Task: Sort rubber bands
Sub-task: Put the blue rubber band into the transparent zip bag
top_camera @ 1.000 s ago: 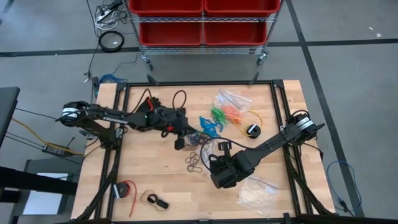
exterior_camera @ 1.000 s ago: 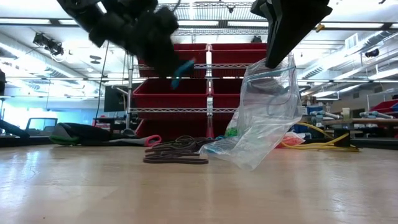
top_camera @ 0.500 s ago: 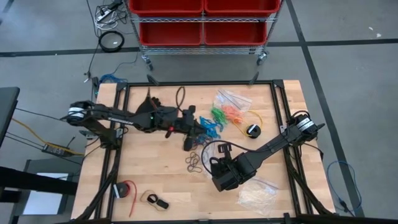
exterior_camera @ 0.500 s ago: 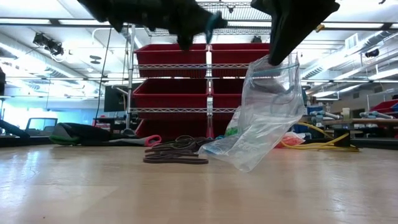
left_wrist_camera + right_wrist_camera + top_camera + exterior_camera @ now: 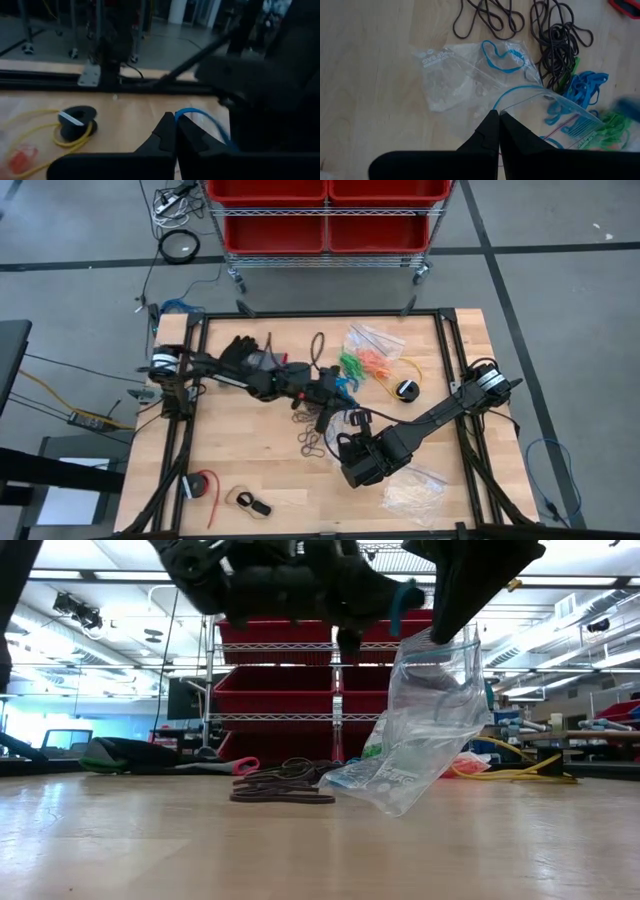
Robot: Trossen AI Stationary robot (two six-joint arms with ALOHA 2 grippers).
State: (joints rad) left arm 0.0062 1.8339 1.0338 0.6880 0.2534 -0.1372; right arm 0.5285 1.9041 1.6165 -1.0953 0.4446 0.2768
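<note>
A red bin rack (image 5: 325, 215) on castors stood on the grey floor just beyond the wooden table (image 5: 240, 455). On the table lay a black spool (image 5: 407, 389) wound with yellow cable, a clear plastic bag of whitish pieces (image 5: 413, 493) near the front right corner, and a red-and-black roll (image 5: 203, 485) front left.

Red-and-black roll front-left; black bands (image 5: 312, 442), raised bag (image 5: 420, 730) crowding ctr.
</note>
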